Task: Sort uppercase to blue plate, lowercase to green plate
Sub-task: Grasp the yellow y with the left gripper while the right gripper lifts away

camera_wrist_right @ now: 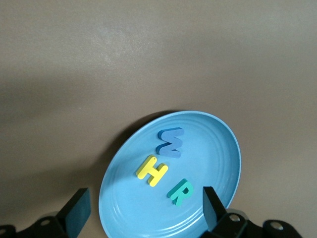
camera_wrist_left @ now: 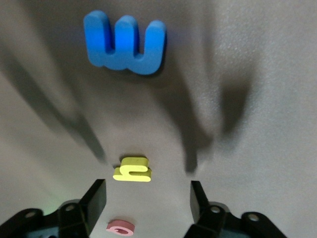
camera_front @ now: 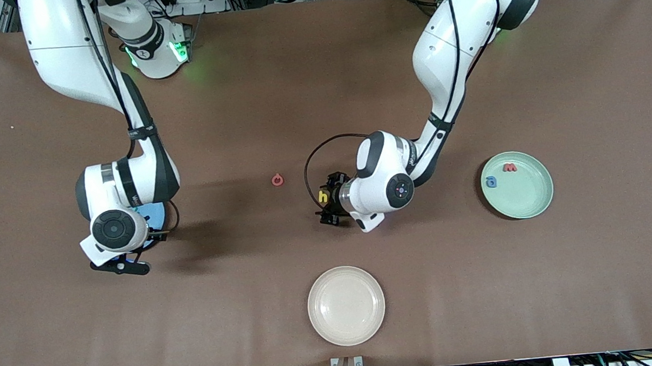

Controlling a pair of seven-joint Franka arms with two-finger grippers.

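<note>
From the front, the left hand is sitting low at the middle of the surface, bracketing the small yellow h. The red Q is lying loose, toward the right arm's end of the surface from that hand. The green plate is already holding a blue a and a red m. The right hand is hanging over the blue plate, which its wrist is mostly covering; that arm appears to be waiting. A cream plate is sitting nearest the camera.

In the left wrist view, the fingers are standing spread, with the yellow h just ahead of the gap and not yet pinched. A blue m is lying further out. To grip well, the hand should probably be advancing until the h is centred between the pads, then closing gently on the soft foam and keeping clear of the Q close by.

In the right wrist view, the spread fingers are holding nothing above the blue plate, where the blue M, yellow H and teal R are resting.
</note>
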